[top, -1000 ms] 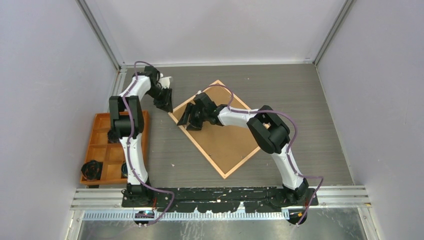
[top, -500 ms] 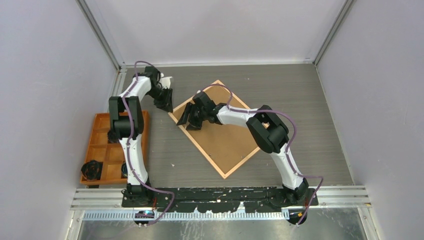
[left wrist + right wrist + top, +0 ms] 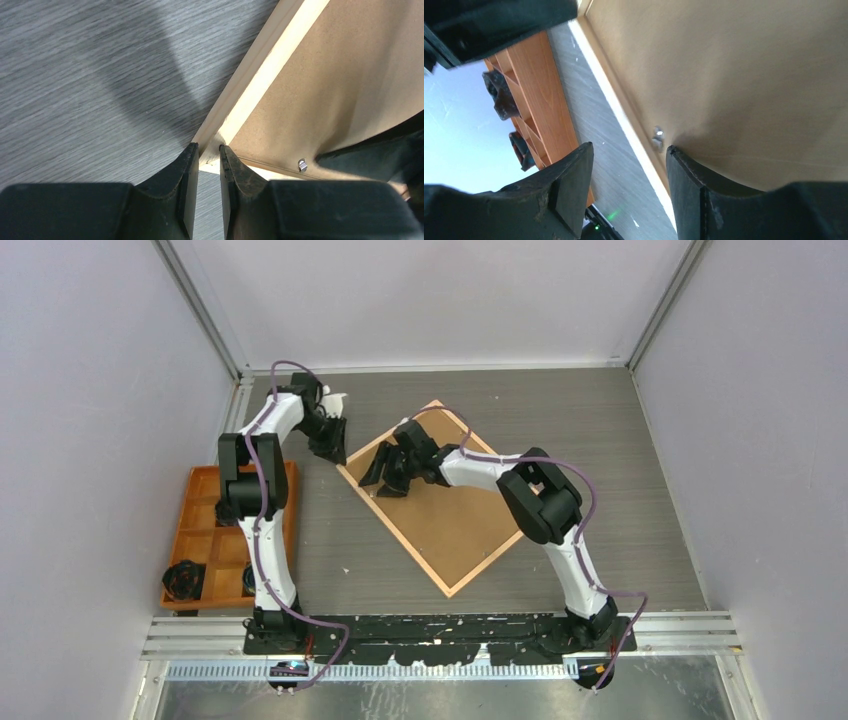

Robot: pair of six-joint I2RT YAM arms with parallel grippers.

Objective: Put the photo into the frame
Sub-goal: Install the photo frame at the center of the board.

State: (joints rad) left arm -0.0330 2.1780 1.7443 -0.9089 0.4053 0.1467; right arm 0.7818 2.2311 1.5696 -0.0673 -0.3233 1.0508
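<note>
The frame (image 3: 394, 533), thin light wood strips, lies face down as a diamond on the table with the brown backing board (image 3: 455, 520) set in it. The photo is hidden. My left gripper (image 3: 333, 455) is at the frame's left corner; in the left wrist view its fingers (image 3: 209, 149) are nearly closed with that corner of the frame (image 3: 265, 70) pinched at their tips. My right gripper (image 3: 385, 475) is open over the same corner. In the right wrist view (image 3: 629, 150) one finger rests on the backing board (image 3: 734, 75), the other hangs over the table outside the frame strip (image 3: 609, 85).
A small metal tab (image 3: 657, 137) sits on the frame's inner edge beside my right finger; it also shows in the left wrist view (image 3: 301, 164). An orange compartment tray (image 3: 200, 530) with dark parts stands at the left. Enclosure walls surround the table.
My right gripper has shifted slightly toward the far side along the frame's left corner. The left arm and the frame have not visibly moved.
</note>
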